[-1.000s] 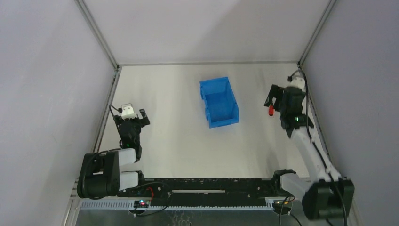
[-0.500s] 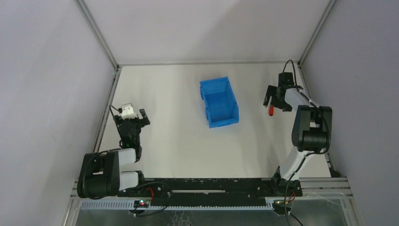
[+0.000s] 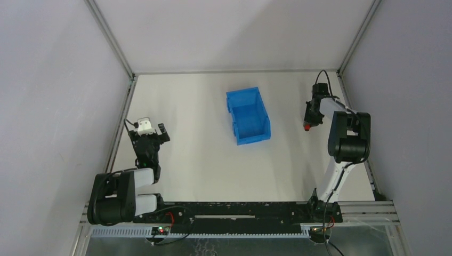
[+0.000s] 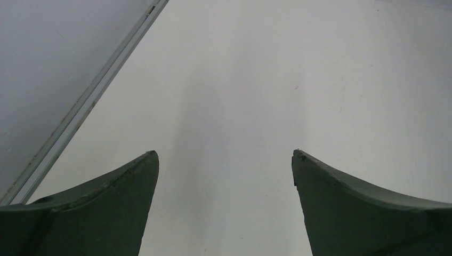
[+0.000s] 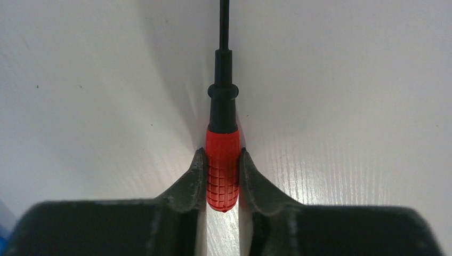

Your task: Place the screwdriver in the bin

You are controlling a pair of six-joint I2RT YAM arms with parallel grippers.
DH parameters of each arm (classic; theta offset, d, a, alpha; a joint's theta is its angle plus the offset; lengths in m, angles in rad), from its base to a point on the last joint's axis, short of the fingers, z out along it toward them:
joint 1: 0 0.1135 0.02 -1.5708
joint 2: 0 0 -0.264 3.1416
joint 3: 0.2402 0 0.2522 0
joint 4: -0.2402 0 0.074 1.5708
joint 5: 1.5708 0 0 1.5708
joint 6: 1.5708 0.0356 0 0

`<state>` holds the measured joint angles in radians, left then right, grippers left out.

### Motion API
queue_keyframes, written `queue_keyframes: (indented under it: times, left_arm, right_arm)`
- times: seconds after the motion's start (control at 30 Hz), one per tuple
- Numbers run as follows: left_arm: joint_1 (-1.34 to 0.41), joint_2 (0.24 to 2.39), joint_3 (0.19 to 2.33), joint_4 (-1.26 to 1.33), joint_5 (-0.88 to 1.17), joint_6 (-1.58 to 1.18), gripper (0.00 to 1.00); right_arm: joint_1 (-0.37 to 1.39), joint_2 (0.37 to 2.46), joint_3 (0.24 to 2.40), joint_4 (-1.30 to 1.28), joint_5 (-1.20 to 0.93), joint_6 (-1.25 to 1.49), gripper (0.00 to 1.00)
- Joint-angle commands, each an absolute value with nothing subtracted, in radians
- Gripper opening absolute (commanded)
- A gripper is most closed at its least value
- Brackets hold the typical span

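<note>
On the white table (image 3: 186, 160) the blue bin (image 3: 252, 140) stands a little toward 12 o'clock of centre, open top up. At its 8 o'clock, well apart, the left gripper (image 4: 225, 160) hangs over bare tabletop with its fingers spread wide. At its 3 o'clock the right gripper (image 5: 222, 160) (close to the table's right edge) pinches the red handle of the screwdriver (image 5: 222, 109), whose thin black shaft runs straight out ahead, apart from the bin.
</note>
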<state>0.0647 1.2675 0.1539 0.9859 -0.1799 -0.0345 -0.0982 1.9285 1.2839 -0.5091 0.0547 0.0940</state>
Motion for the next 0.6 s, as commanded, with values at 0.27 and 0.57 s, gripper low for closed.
queue_keyframes:
  times: [0.27, 0.57]
  left_arm:
    - [0.063, 1.258, 0.193, 1.052, -0.180, -0.029, 1.00]
    - [0.062, 1.258, 0.192, 1.052, -0.180, -0.029, 1.00]
  right_arm:
    - [-0.105, 1.745, 1.371, -0.657, -0.012, 0.065, 0.04]
    - [-0.065, 1.546, 1.472, -0.768, -0.123, 0.111, 0.09]
